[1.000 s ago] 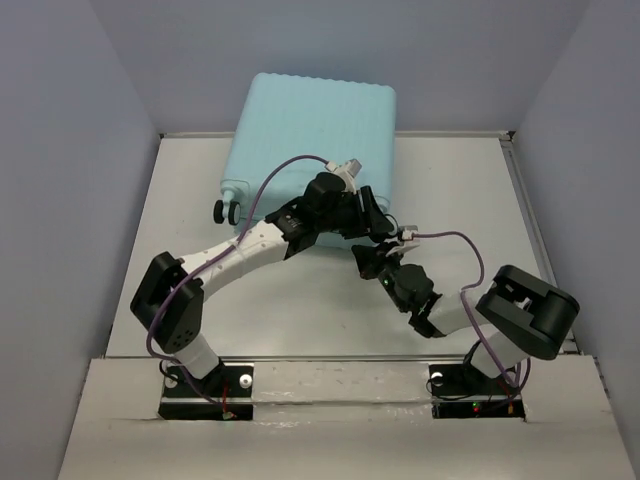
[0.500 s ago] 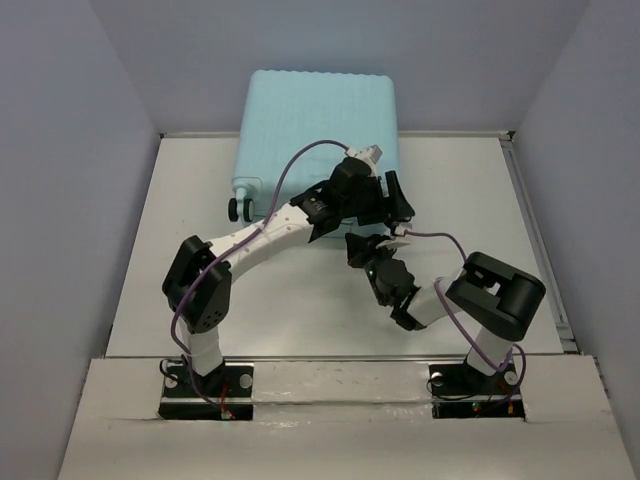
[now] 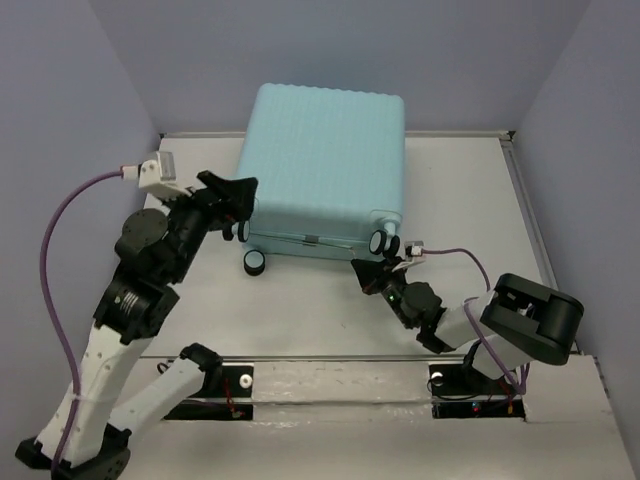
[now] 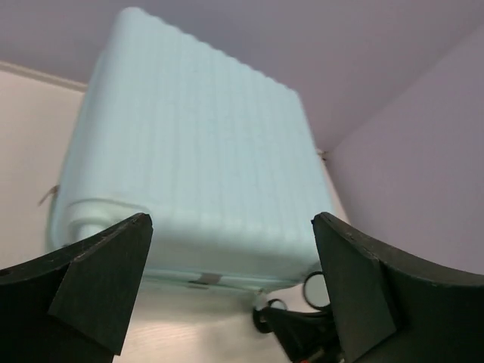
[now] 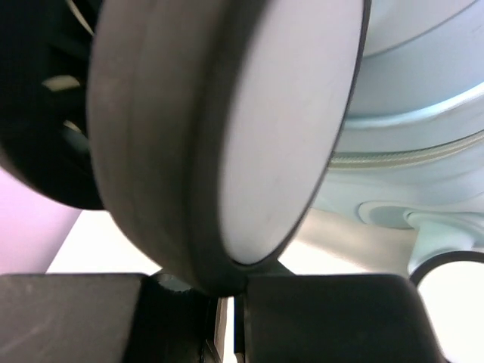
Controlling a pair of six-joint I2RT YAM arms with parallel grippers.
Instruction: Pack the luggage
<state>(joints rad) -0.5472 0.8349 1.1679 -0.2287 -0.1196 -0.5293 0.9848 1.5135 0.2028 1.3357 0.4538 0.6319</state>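
Top external view gives us the luggage (image 3: 325, 165) lying closed and flat on its ribbed shell at the far middle of the surface (image 3: 470, 200), wheel end turned toward the near edge. We judge it lies this way so that the seam and wheels can be reached from the near side, since it has to be opened before anything goes in.

At its near right corner the right fingers (image 3: 368, 268) are pinched shut on the zipper pull. Their tips sit just under a caster wheel (image 5: 227, 136), whose rim seems to touch them in the right wrist view. We read this as a grasp, not a brace or nudge.

The left fingers (image 3: 230, 188) are spread wide and empty, raised beside the near left corner. They frame the shell in the left wrist view, probably lining up to steady or shift it.
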